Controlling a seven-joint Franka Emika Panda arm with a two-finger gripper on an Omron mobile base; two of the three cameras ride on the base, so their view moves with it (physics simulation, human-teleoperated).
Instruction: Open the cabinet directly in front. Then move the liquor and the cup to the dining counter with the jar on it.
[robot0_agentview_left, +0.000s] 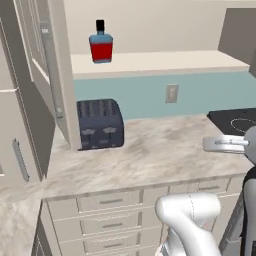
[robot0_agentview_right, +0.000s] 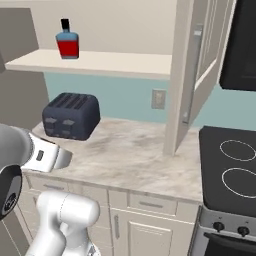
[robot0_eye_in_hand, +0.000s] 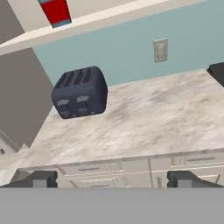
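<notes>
On the far left of the left base view a beige cabinet (robot0_agentview_left: 35, 75) door stands swung open, its long silver bar handle edge-on; below it is a lower beige panel with another bar handle. Just right of the door, on the marbled bench (robot0_agentview_left: 150, 155), sits a dark four-slot toaster (robot0_agentview_left: 99, 123) near the back wall. Above it, the open cabinet's pale shelf (robot0_agentview_left: 160, 64) carries the liquor (robot0_agentview_left: 101, 44), upright, blue with a red label and black cap, toward the shelf's left end. The wall behind the bench is light blue with a pale outlet plate (robot0_agentview_left: 171, 93). Further right a black stove top (robot0_agentview_left: 235, 120) meets the bench's edge. Under the bench runs a bank of beige drawers (robot0_agentview_left: 107, 220) with short horizontal handles.

From the right base view the same liquor (robot0_agentview_right: 67, 41) stands on the shelf at upper left, the toaster (robot0_agentview_right: 71, 116) below it, and the other cabinet door (robot0_agentview_right: 197, 75) hangs open at the middle, with the stove top (robot0_agentview_right: 232, 165) and a dark appliance above it at right.

In the hand view the pincer (robot0_eye_in_hand: 112, 179) is spread wide with nothing between its tips, hovering out in front of the bench edge, facing the toaster (robot0_eye_in_hand: 81, 92)
</notes>
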